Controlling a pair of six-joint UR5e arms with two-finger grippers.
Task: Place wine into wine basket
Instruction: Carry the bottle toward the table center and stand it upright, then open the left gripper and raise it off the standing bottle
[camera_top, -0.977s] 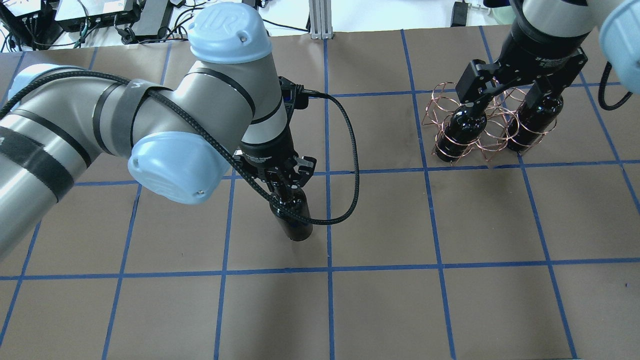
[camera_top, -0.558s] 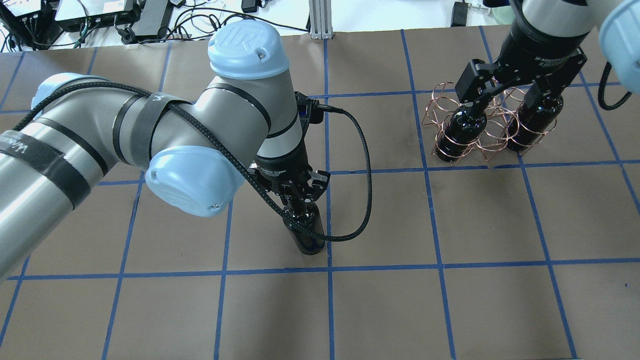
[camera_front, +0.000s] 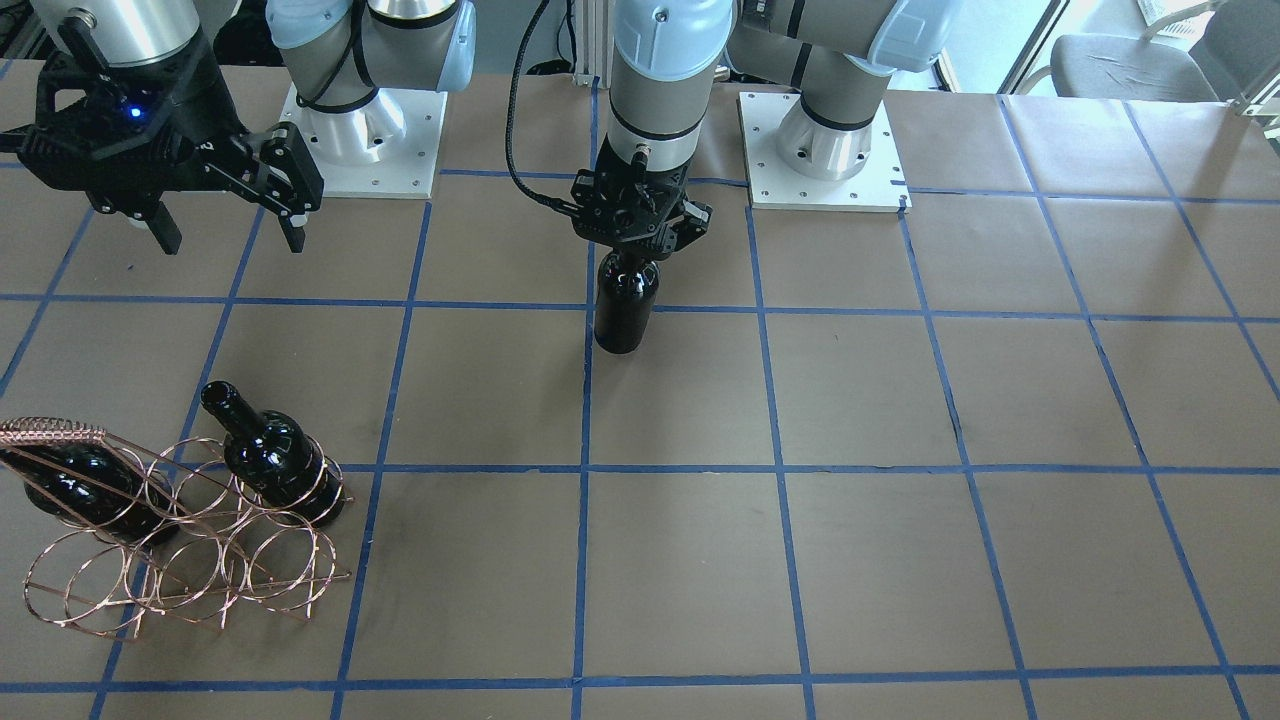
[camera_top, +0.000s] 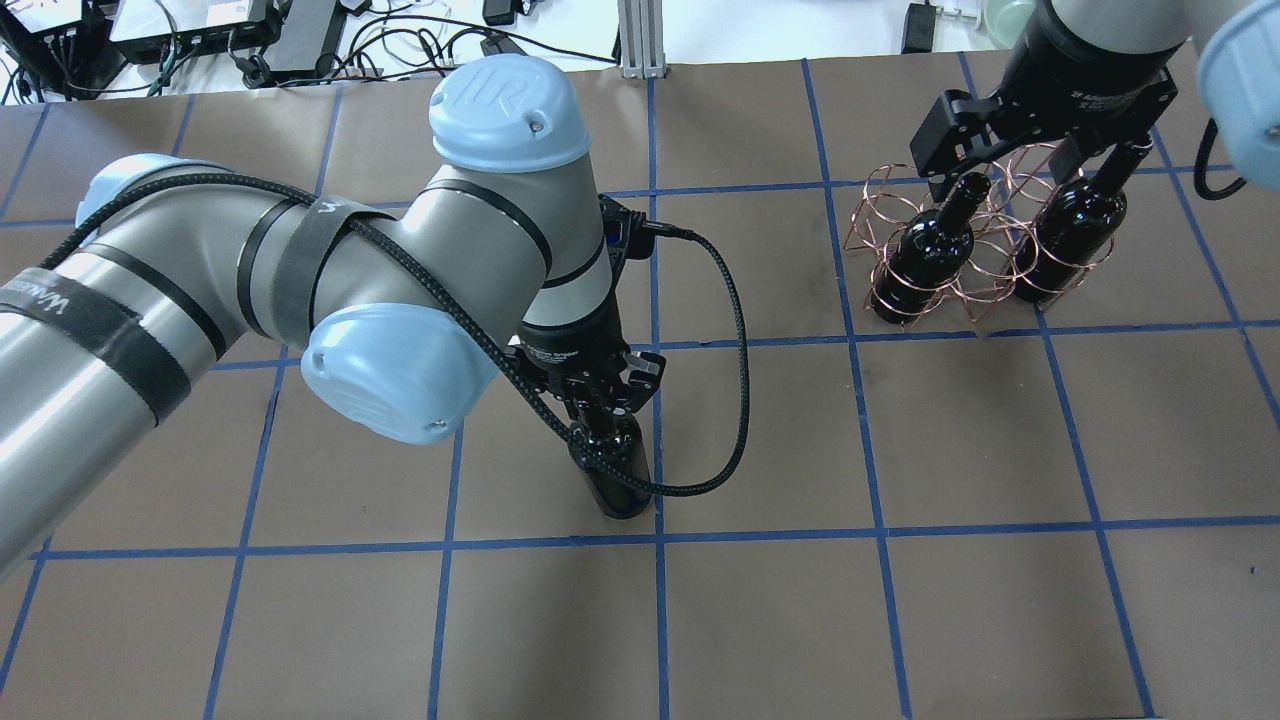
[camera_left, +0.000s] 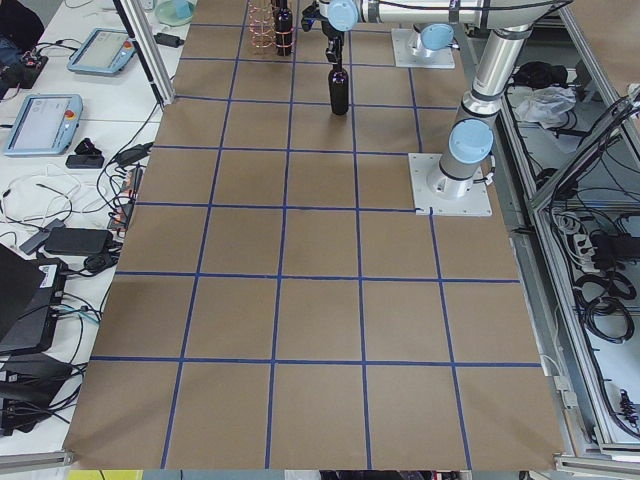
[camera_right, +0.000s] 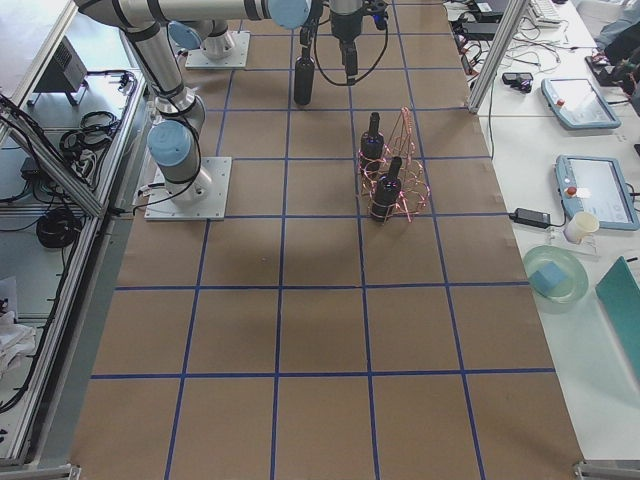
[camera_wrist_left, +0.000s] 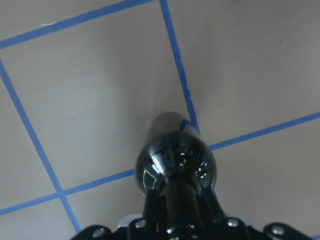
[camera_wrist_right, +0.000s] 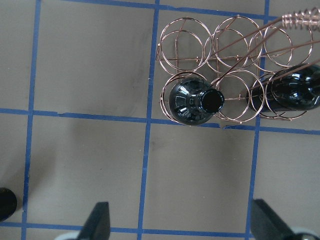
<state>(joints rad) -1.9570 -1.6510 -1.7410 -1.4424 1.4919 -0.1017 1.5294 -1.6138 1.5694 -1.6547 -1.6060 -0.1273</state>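
Observation:
My left gripper (camera_top: 603, 398) is shut on the neck of an upright near-black wine bottle (camera_top: 615, 475) near the table's middle; it also shows in the front view (camera_front: 624, 310) and the left wrist view (camera_wrist_left: 175, 162). I cannot tell whether its base touches the table. The copper wire wine basket (camera_top: 985, 265) stands at the far right and holds two more dark bottles, one (camera_top: 928, 250) on its left and one (camera_top: 1075, 230) on its right. My right gripper (camera_top: 1040, 165) is open and empty above the basket, apart from both bottles, with the basket below it in the right wrist view (camera_wrist_right: 235, 60).
The table is brown paper with a grid of blue tape lines (camera_top: 660, 535). The left arm's black cable (camera_top: 735, 330) loops beside the held bottle. Cables and boxes (camera_top: 200, 30) lie beyond the far edge. The arm bases (camera_front: 820, 150) stand at the robot's side.
My left arm has carried the held bottle to the right and a little nearer. My right gripper, still open, has stayed nearly in place above the bottles in the basket.

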